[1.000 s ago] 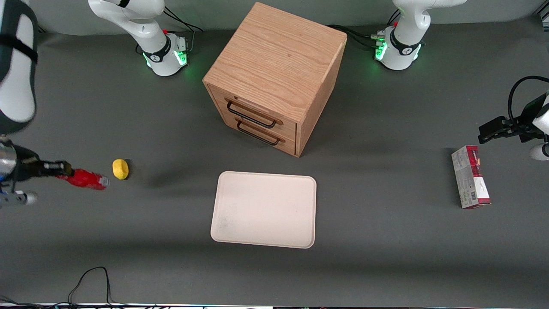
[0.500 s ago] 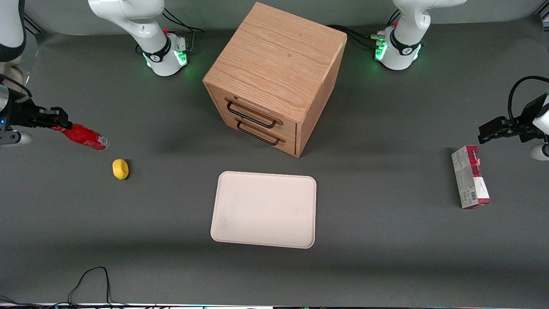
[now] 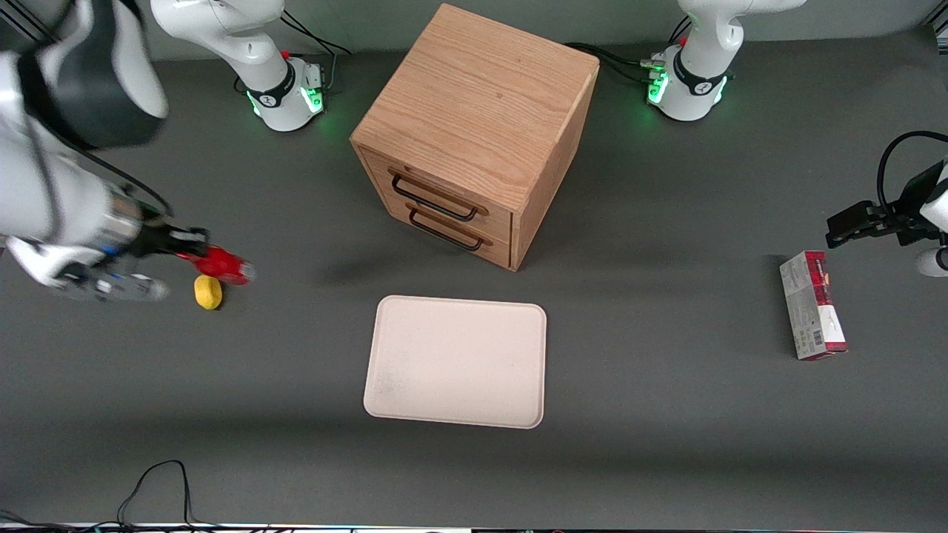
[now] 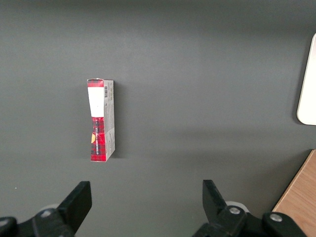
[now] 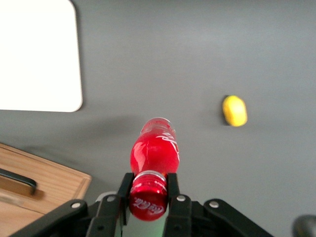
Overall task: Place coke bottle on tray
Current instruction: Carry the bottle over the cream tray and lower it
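Since half a second ago the gripper (image 3: 194, 246) has swung in from the working arm's edge of the counter (image 3: 666, 444), carrying the coke bottle (image 3: 224, 266) closer to the middle. So the carry leg is underway, I'd say, with the drop still to come.

Largest first: the wooden drawer cabinet (image 3: 474, 133) sits mid-counter, both drawers shut, farther from the front camera than the tray (image 3: 455, 360). The tray is bare and lies flat just in front of the cabinet's drawers.

The red-and-grey carton (image 3: 812, 305) lies way off toward the parked arm's end, no issue.

In the wrist view the gripper (image 5: 148, 190) is clamped tight on the coke bottle (image 5: 153, 153) at the cap and neck, with the body sticking out past the fingers (image 5: 175, 185). It's held off the counter, well apart from the tray (image 5: 39, 54) for now.

Smallest thing is the yellow lemon-like lump (image 3: 208, 292), sitting on the counter well off to one side of the bottle and a bit nearer the camera. Since the bottle is up in the air, I don't think it blocks anything, and the path to the tray looks open.
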{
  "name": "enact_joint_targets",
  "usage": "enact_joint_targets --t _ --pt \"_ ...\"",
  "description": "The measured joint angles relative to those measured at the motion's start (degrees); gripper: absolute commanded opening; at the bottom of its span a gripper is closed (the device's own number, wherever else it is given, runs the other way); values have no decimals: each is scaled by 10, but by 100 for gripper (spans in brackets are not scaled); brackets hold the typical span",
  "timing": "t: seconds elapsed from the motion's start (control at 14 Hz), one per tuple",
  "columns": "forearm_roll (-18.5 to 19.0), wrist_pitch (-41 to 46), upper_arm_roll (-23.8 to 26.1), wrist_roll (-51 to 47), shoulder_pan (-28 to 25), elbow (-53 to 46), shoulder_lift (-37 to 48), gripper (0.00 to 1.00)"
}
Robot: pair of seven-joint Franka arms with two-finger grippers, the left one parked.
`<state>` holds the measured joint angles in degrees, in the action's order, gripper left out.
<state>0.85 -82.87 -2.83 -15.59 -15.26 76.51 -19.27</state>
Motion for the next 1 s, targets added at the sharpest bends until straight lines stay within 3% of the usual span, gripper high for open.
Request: enact_joint_targets --t 0.29,0.64,1.0 --pt "0 -4 57 -149 -25 -201 -191 0" --pt "1 -158 66 -198 -51 -239 -308 0" --pt "17 -208 66 -206 -67 -248 -340 0"
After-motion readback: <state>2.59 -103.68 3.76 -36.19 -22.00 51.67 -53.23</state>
